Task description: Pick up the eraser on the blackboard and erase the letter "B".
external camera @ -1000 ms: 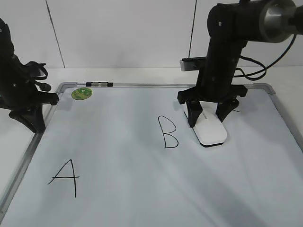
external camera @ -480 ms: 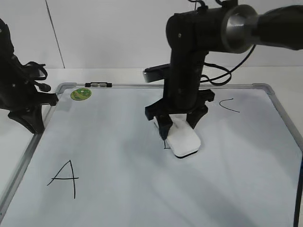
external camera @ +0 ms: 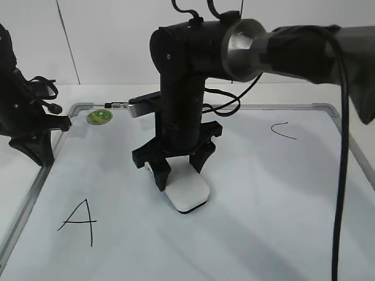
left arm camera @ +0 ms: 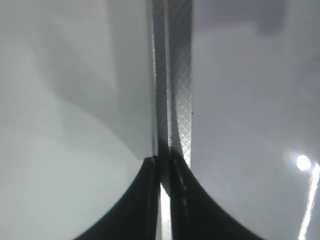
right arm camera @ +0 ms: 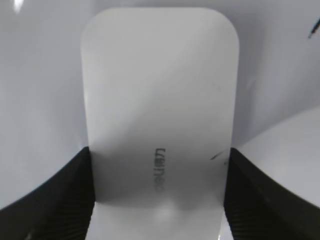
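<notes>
The blackboard (external camera: 263, 234) is a white board with a grey frame, lying flat. My right gripper (external camera: 179, 167) is shut on the white eraser (external camera: 186, 191) and presses it flat on the board left of centre. In the right wrist view the eraser (right arm camera: 160, 105) fills the frame between both fingers of the gripper (right arm camera: 157, 195). The letter "B" does not show anywhere on the board. My left gripper (external camera: 35, 149) stands at the board's left frame; in the left wrist view its jaws (left arm camera: 163, 167) are closed on nothing, with the frame edge (left arm camera: 175, 90) just beyond their tips.
A black "A" (external camera: 78, 221) is at the front left of the board, a small "C" (external camera: 282, 130) at the back right. A round green sticker (external camera: 100, 116) and a small clip (external camera: 120, 104) sit at the back left frame.
My right gripper has slid the eraser leftward across the board, over where the "B" stood. The "B" is gone from view. The left arm has not moved.
</notes>
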{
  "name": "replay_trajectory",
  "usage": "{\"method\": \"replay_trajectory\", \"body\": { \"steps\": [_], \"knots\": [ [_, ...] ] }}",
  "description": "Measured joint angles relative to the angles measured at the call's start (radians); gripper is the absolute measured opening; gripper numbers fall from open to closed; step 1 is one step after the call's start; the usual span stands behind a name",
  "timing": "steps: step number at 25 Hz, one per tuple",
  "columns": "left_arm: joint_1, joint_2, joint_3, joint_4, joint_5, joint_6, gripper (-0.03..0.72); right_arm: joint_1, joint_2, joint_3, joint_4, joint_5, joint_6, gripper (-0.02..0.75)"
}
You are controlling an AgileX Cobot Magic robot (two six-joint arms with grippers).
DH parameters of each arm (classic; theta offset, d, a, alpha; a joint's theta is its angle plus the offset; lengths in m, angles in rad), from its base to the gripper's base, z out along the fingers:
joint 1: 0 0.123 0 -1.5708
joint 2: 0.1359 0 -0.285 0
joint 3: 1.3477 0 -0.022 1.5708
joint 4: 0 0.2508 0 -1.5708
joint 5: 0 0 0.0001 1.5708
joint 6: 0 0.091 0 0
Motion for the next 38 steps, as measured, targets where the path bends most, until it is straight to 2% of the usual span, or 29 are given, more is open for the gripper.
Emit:
{"method": "replay_trajectory", "body": {
  "steps": [7, 12, 17, 23, 27, 32, 38],
  "knots": [
    [0.000, 0.000, 0.000, 0.000, 0.000, 0.000, 0.019, 0.000, 0.051, -0.092, -0.037, 0.028, 0.035, 0.533],
    [0.000, 0.001, 0.000, 0.000, 0.000, 0.000, 0.019, -0.022, 0.064, -0.105, -0.016, 0.035, 0.039, 0.533],
    [0.000, 0.001, 0.000, -0.002, 0.000, 0.000, 0.019, -0.096, 0.066, -0.111, -0.002, -0.001, 0.047, 0.533],
    [0.000, 0.001, 0.000, -0.002, 0.000, 0.000, 0.020, -0.245, 0.069, -0.115, -0.057, -0.027, 0.061, 0.533],
    [0.000, 0.001, 0.000, -0.002, 0.000, 0.000, 0.020, -0.308, 0.069, -0.115, -0.057, -0.033, 0.063, 0.533],
    [0.000, 0.001, 0.000, -0.003, 0.001, 0.000, 0.020, -0.307, 0.069, -0.115, -0.037, -0.033, 0.056, 0.533],
    [0.000, 0.001, 0.000, 0.005, 0.016, 0.000, 0.020, -0.224, 0.069, -0.115, -0.068, -0.040, 0.039, 0.533]
  ]
}}
